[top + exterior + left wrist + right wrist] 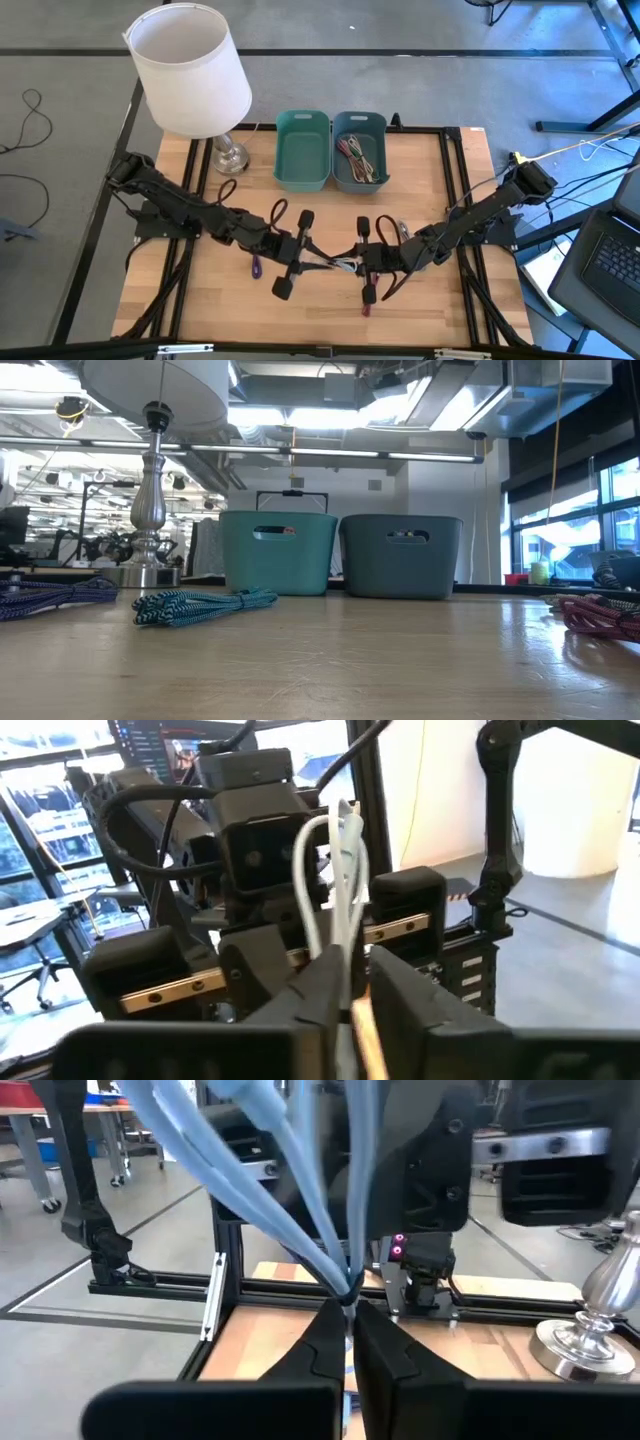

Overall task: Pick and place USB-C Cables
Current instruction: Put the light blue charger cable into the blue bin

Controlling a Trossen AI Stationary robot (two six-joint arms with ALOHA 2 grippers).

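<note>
1. Near the table's front edge, both dark two-finger grippers meet over the middle of the pale wooden slatted table (pixel 200 300). Between them hangs a pale grey-white cable bundle (pixel 335 264), held off the surface.
2. The left gripper (pixel 292 255) faces the right one. In the left wrist view its fingers (pixel 310 995) sit close on either side of the pale looped cable (pixel 335 870), with only a narrow gap around the strands.
3. The right gripper (pixel 366 258) has its jaws pressed together on the same cable. In the right wrist view the strands (pixel 330 1230) fan out from the pinch point.
4. A short purple cable (pixel 256 266) lies beside the left arm, and a magenta one (pixel 366 303) lies under the right gripper.
5. In the low view, a teal-striped braided cable (pixel 200 605) lies folded on the wood.
6. Farther back, two plastic bins stand side by side, touching. The green bin (pixel 302 150) looks bare inside; the grey-blue bin (pixel 378 170) holds a tangle of coloured cables (pixel 360 158).
7. At the far left corner stands a lamp with a white drum shade (pixel 190 70) on a silver base (pixel 228 155).
</note>
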